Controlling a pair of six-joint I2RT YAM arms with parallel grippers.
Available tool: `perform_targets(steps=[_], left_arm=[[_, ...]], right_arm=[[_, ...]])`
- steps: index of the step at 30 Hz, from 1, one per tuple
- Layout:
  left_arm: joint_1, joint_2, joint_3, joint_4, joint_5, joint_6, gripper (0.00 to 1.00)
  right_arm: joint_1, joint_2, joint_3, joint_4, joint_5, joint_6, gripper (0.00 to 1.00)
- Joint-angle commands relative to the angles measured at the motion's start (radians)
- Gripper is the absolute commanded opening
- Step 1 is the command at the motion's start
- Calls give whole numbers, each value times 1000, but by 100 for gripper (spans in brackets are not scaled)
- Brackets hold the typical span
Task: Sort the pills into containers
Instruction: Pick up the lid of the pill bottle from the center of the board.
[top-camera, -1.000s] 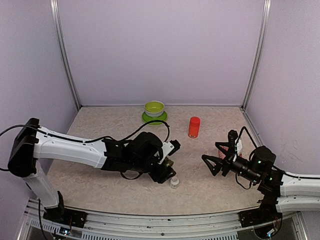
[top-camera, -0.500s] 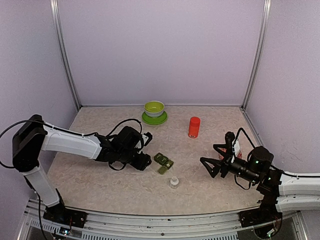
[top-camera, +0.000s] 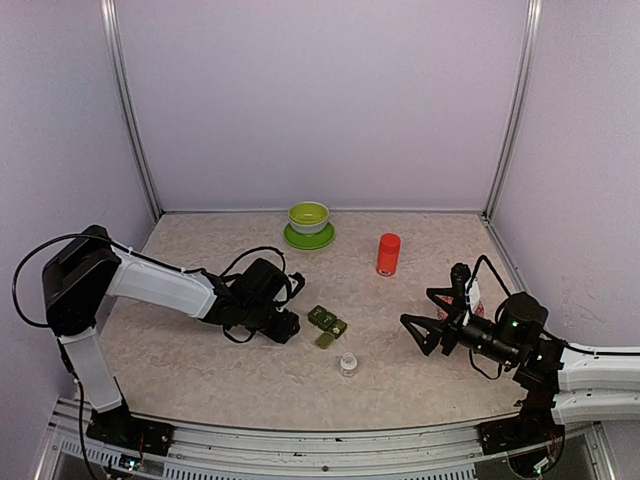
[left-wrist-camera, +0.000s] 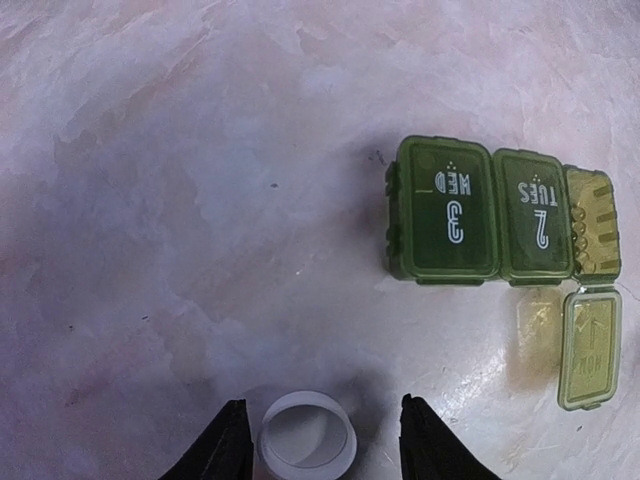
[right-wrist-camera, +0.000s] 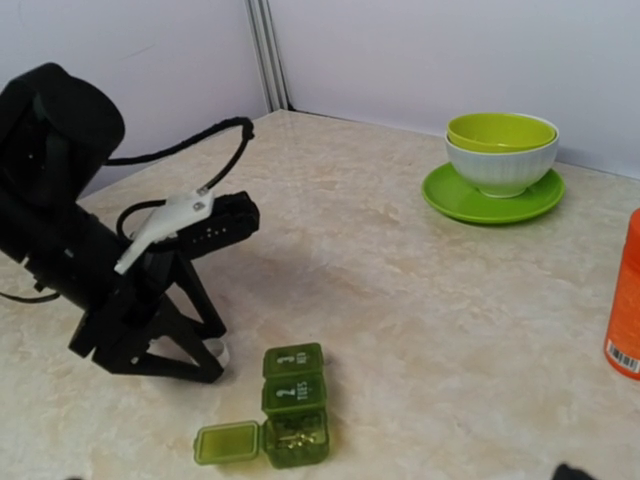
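The containers (left-wrist-camera: 500, 215) are a dark green strip of three compartments, lying mid-table (top-camera: 327, 322). The two marked 3 WED and 2 TUES are shut. The third stands open with its lid (left-wrist-camera: 590, 350) folded out and small yellowish pills (right-wrist-camera: 297, 432) inside. My left gripper (left-wrist-camera: 322, 405) points down just left of the strip (top-camera: 285, 326), open, with a small white ring-shaped cap (left-wrist-camera: 305, 445) on the table between its fingers, close to the left one. My right gripper (top-camera: 420, 310) hovers open and empty to the right of the strip.
A second small white cap (top-camera: 348, 364) lies in front of the containers. A red bottle (top-camera: 388, 254) stands right of centre. A lime-green bowl on a saucer (top-camera: 308, 222) sits at the back. A red-and-white patterned thing (top-camera: 477, 296) shows behind my right arm.
My left arm has drawn back to the left, off the containers, and its jaws have narrowed around the white cap. The right arm has barely shifted.
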Motion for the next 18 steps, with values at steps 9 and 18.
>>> perform_targets(steps=[9,18], left_arm=[[60,-88,-66,90,34,-44,48],[80,-35,-55,72,82,-40,35]], right_arm=[[6,7,-1,16,-18,0,100],[6,38,9,32,-27,-5,100]])
